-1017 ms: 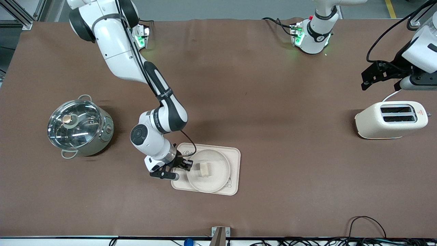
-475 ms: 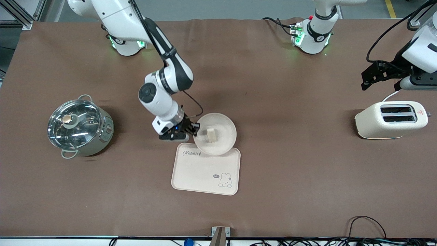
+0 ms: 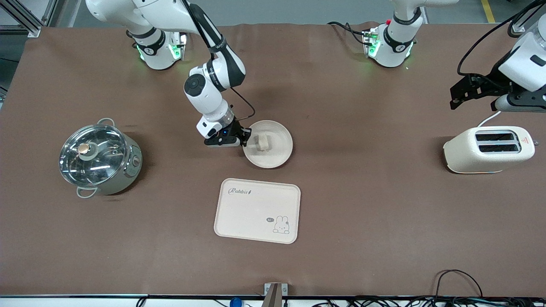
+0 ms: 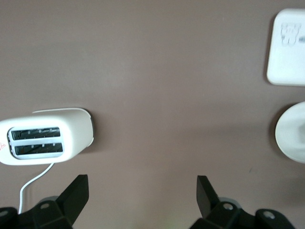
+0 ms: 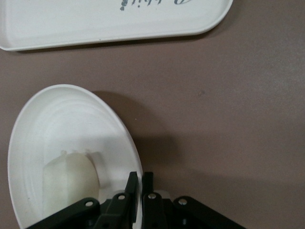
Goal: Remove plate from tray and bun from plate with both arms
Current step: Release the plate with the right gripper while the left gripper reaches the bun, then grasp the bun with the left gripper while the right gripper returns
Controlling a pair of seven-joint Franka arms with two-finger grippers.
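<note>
Pot (image 3: 100, 158) stands at the right arm's end of the table, not involved. The right gripper (image 3: 244, 138) is pinched onto the rim of the plate (image 3: 275, 149), its fingers pressed nearly together with the rim between them (the right wrist view confirms the clamp). The plate sits clear of the tray (image 3: 257, 210), farther from the front camera than it, and appears to be at or just above the table; contact cannot be confirmed. The bun (image 3: 260, 143) lies on the plate, near its middle. The tray is bare. Toaster (image 3: 488, 149) stands at the left arm's end; the left gripper (image 3: 463, 93) waits over the table near it, fingers spread wide and empty. Judgement: plate removal is essentially complete, and setting down and release are in hand. Next, the left arm must reach across and take the bun, a small, soft piece calling for a light grip.
</note>
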